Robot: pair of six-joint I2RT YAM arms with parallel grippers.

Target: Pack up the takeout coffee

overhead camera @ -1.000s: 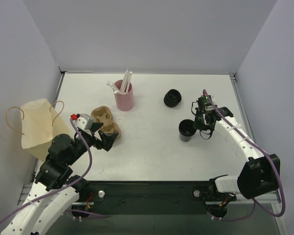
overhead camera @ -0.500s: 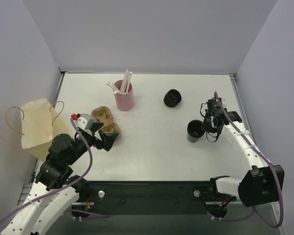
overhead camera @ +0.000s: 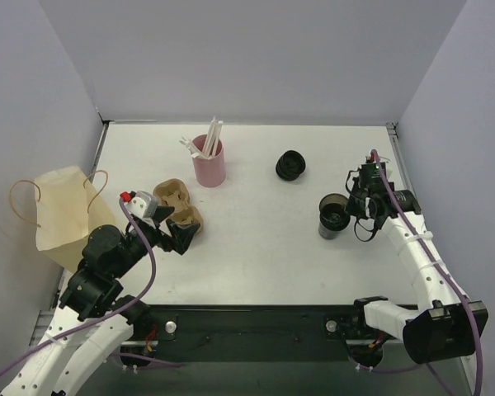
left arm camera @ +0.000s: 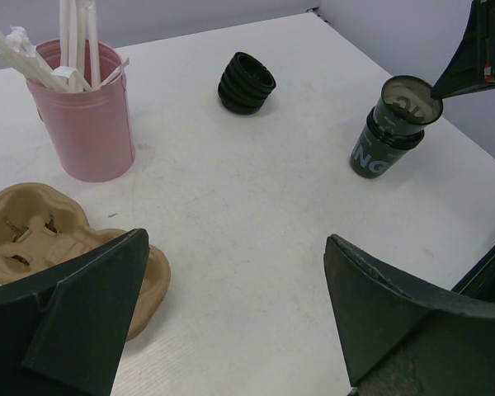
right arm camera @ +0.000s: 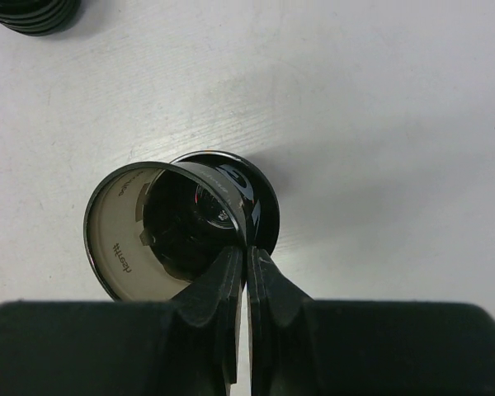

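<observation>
Two cups [overhead camera: 333,216], one carrier [overhead camera: 181,210], one bag [overhead camera: 64,216].

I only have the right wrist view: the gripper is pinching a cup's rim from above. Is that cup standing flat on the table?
Observer: No. The left wrist view shows the cup tilted, its base seemingly nested in a second cup that stands on the table.
Operator: Is there a carrier anywhere?
Observer: Yes. In the top view a cup carrier lies on the table's left side, well apart from the cups, just ahead of the open left gripper.
</observation>
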